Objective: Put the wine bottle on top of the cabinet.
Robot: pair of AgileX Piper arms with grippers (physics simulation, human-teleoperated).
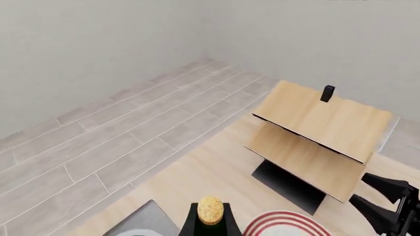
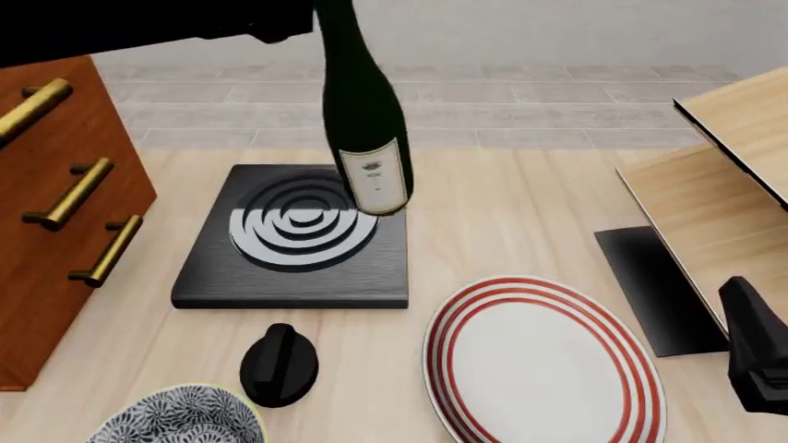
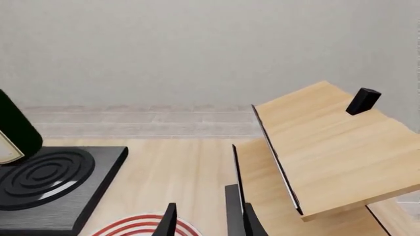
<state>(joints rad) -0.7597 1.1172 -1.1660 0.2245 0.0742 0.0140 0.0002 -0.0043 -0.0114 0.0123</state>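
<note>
The dark green wine bottle (image 2: 364,120) with its white label hangs slightly tilted over the black ringed board (image 2: 295,240). My left gripper (image 2: 290,20) comes in from the upper left and is shut on the bottle's neck at the frame's top edge. The tan cork (image 1: 211,210) shows in the left wrist view. The reddish-brown cabinet (image 2: 55,212) with brass handles stands at the left; its top is out of view. My right gripper (image 3: 203,221) is open and empty, low at the right (image 2: 754,351). The bottle's body shows at the edge of the right wrist view (image 3: 15,128).
A red-striped white plate (image 2: 542,365) lies front centre. A black knob-shaped object (image 2: 280,365) and a patterned bowl (image 2: 179,423) sit at the front left. Pale slanted-panel furniture (image 2: 726,175) on a black base stands at the right.
</note>
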